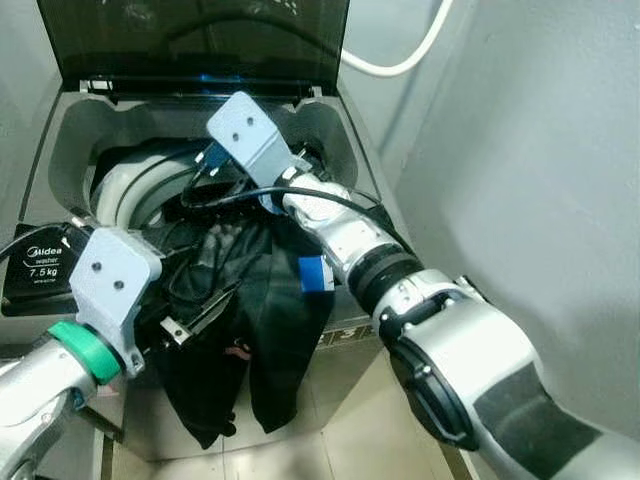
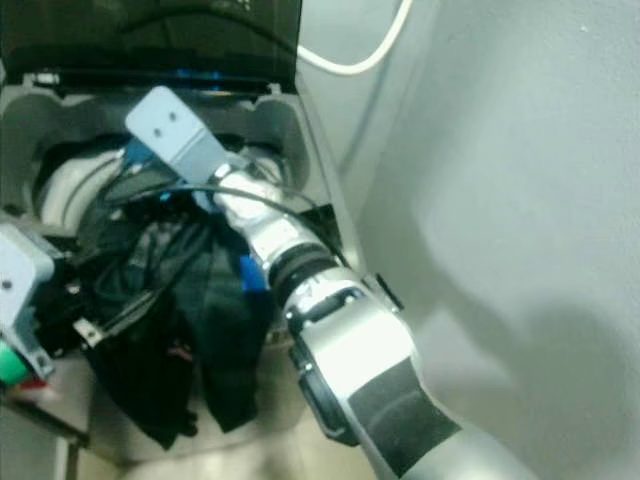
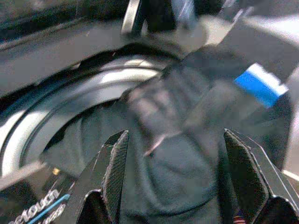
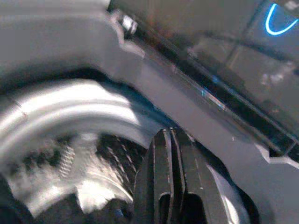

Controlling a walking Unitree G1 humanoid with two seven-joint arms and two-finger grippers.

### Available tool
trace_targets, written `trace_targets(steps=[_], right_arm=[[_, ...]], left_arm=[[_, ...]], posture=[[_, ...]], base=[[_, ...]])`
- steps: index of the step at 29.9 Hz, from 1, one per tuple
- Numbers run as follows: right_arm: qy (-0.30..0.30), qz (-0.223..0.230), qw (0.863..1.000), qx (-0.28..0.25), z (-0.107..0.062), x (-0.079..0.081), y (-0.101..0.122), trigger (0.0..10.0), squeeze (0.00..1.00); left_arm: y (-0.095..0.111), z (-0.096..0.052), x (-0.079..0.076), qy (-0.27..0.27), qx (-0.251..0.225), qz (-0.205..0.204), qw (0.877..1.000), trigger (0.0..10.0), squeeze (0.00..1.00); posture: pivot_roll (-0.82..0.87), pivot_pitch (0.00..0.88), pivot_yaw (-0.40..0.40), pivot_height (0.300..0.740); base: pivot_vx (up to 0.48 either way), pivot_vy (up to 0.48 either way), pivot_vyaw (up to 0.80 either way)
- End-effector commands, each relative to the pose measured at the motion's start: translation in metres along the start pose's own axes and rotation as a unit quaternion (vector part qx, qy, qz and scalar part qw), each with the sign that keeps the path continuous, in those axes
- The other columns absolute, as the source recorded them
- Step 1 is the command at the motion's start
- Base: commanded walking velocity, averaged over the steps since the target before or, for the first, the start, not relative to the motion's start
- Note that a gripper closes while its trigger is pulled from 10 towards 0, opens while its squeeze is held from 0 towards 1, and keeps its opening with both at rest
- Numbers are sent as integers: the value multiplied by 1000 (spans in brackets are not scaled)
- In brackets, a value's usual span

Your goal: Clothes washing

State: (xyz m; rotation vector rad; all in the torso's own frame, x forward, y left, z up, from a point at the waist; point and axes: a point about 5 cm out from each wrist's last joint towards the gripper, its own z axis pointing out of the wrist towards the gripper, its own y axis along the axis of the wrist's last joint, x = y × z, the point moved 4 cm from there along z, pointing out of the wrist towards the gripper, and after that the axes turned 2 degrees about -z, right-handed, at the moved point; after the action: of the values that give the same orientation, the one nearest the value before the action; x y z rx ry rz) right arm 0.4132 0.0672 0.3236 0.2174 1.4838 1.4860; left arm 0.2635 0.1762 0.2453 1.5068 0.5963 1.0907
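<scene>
The top-loading washing machine (image 1: 345,150) stands with its dark lid (image 1: 200,40) raised. Nearest the camera, dark clothes (image 1: 255,330) hang over the machine's front rim, part inside the tub and part draped down its front panel. The left gripper (image 3: 170,179) hovers just above them at the front-left of the opening, its two black fingers (image 3: 112,168) spread apart with nothing between them. Farther in, the right gripper (image 4: 168,184) reaches over the drum (image 4: 56,116) toward the back of the machine, its fingers pressed together and empty.
</scene>
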Motion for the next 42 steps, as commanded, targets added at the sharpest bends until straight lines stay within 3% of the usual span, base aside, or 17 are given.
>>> trace_targets(steps=[1,3,4,6,8,11,12,13,14,16,17,18,20,22,33,38,42], right_arm=[[-3,26,999,-33,2,-3,14,10000,0],[-3,60,997,-53,2,-6,21,10000,0],[3,111,990,-85,1,-11,30,10000,0],[3,111,990,-85,1,-11,30,10000,0],[5,192,970,-148,-4,-24,46,10000,0],[-6,220,956,-196,-12,-38,56,10000,0],[-12,220,951,-218,-18,-44,59,10000,0],[-12,220,951,-218,-18,-44,59,10000,0],[-13,222,946,-236,-25,-48,61,10000,0],[-13,222,946,-236,-25,-48,61,10000,0],[-14,213,944,-253,-35,-50,59,10000,0],[-14,213,944,-253,-35,-50,59,10000,0],[-20,185,945,-268,-69,-57,47,10000,0],[-20,185,945,-268,-69,-57,47,10000,0],[-81,132,964,-218,-137,-86,8,10000,0],[-70,119,970,-202,-146,-83,2,10000,0],[7,96,988,-120,-164,-56,-29,10000,0]], left_arm=[[-6,0,-2,-2,7,-1,1000,10000,0],[-9,1,1,5,15,1,1000,10000,0],[-13,2,4,10,24,0,1000,10000,0],[-13,2,4,10,24,0,1000,10000,0],[-19,5,10,19,36,0,999,10000,0],[-20,8,15,24,33,-3,999,10000,0],[-20,10,19,31,31,2,999,8235,0],[-20,10,19,31,31,2,999,8235,0],[-19,12,23,38,28,6,999,5137,0],[-19,12,23,38,28,6,999,5137,0],[-18,15,27,44,25,12,999,0,0],[-18,15,27,44,25,12,999,0,0],[-15,23,33,43,19,19,999,0,0],[-15,23,33,43,19,19,999,0,0],[-13,36,39,30,9,23,999,0,0],[-10,39,44,38,1,28,999,0,0],[10,54,72,108,-42,90,989,0,0]], posture=[[200,132,-76,740],[198,132,-79,740],[198,132,-81,740],[198,132,-81,740],[190,133,-77,740],[186,133,-75,740],[184,132,-75,740],[184,132,-75,740],[179,132,-70,740],[179,132,-70,740],[176,132,-65,740],[176,132,-65,740],[157,131,-42,740],[157,131,-42,740],[124,129,-11,740],[120,128,-11,740],[117,124,-19,740]], base=[[0,0,0],[0,0,0],[0,0,0],[0,0,0],[0,0,0],[0,0,0],[0,0,0],[0,0,0],[0,0,0],[0,0,0],[0,0,0],[0,0,0],[0,0,0],[0,0,0],[0,0,0],[0,0,0],[0,0,0]])
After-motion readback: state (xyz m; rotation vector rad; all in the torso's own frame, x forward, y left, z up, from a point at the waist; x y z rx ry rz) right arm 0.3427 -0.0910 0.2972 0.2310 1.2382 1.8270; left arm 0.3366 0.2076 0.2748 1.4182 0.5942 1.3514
